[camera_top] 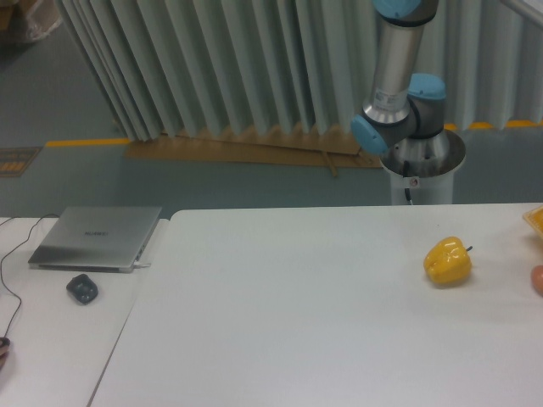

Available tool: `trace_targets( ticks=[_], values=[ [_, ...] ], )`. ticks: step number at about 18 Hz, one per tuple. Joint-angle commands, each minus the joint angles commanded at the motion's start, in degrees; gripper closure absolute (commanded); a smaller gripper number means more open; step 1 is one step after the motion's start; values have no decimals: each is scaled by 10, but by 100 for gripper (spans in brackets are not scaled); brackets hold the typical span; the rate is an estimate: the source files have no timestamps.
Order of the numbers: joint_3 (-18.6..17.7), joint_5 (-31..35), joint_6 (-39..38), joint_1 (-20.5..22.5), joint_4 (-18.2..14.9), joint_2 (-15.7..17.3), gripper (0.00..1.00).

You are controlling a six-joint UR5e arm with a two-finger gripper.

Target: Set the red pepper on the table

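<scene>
— Where's the gripper?
— Out of view to the right; only the arm (397,76) and its base show, so I can't tell its state.
— And the red pepper?
— None visible. Maybe that reddish sliver (538,279) at the right edge, but I can't tell.
— What's there, counted?
— One yellow pepper (447,261) on the table (297,322), probably a distractor; one laptop (96,236), one mouse (82,288) on the side desk.

The arm (397,64) is a silver-grey metal tube with light blue caps at its joints. It stands on a round silver base (421,161) bearing a small red-and-white mark, with a dark cable beneath.
</scene>
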Motion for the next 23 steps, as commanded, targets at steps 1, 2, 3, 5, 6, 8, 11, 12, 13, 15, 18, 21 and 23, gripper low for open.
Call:
trace_targets(
  ticks=[1,2,3,5,6,8,11,12,13,15,18,21,23],
  values=[
    [-1,-1,-3,-2,0,0,0],
    [-4,-1,-5,-4,-1,-1,0],
    [-7,-1,-5,-4,-1,-4,0],
    [-10,-10,-4,-5,-1,-11,0],
    [-15,-15,-4,-5,-1,-13,0],
    [-17,-16,-5,-4,-1,-15,0],
    [-19,-16,-3,-4,0,-22,0],
    [-18,-16,-1,-2,0,-23,0],
    [-18,-15,0,0,0,-24,0],
    [-16,-15,0,3,0,-24,0],
    [-14,-14,0,4,0,-27,0],
    [-11,-14,-1,4,1,-34,0],
    [-11,-14,-2,4,1,-37,0]
  ],
)
